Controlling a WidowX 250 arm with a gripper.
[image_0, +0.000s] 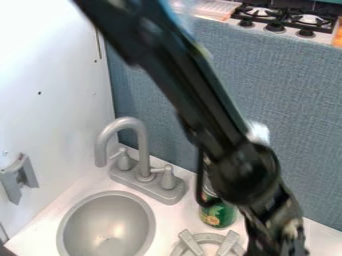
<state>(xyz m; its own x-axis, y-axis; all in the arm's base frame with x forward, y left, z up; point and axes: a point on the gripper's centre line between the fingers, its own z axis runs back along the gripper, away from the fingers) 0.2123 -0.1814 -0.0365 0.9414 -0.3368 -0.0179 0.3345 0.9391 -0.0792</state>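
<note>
The black gripper (275, 232) hangs at the lower right, its lower end at the bottom edge of the view. Just left of it stands a green can (219, 216), upright and partly hidden behind the arm. A round grey rack with slanted bars (209, 244) lies on the white counter (167, 217) below the can, cut off by the bottom edge. Something white (258, 132) shows behind the arm above the gripper. Whether the gripper holds anything cannot be seen.
A grey round sink (107, 225) sits at the lower left with a grey faucet (143, 165) behind it. A grey bracket (19, 178) is on the white left wall. Beyond the blue-grey panel (280, 100) is a black-grated stove (284, 19).
</note>
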